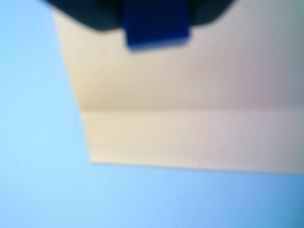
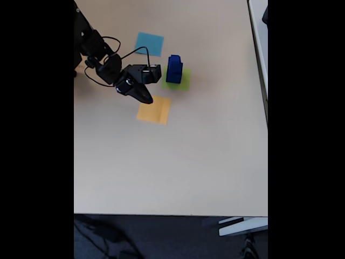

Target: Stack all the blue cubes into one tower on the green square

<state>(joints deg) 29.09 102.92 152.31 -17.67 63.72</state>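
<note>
In the wrist view a small blue cube [image 1: 156,29], blurred, sits at the top edge between the dark fingers of my gripper [image 1: 156,19], which is shut on it. In the fixed view my gripper [image 2: 147,99] hangs over the upper left corner of the orange-yellow square [image 2: 155,111]; the held cube is hidden there. A tower [image 2: 174,69] of dark-blue cubes stands on the green square [image 2: 184,82], to the upper right of the gripper and apart from it.
A light-blue square [image 2: 149,43] lies at the back, left of the tower. The arm and its cables [image 2: 102,59] reach in from the upper left. The table edge [image 2: 266,108] runs down the right side, and the front edge lies below.
</note>
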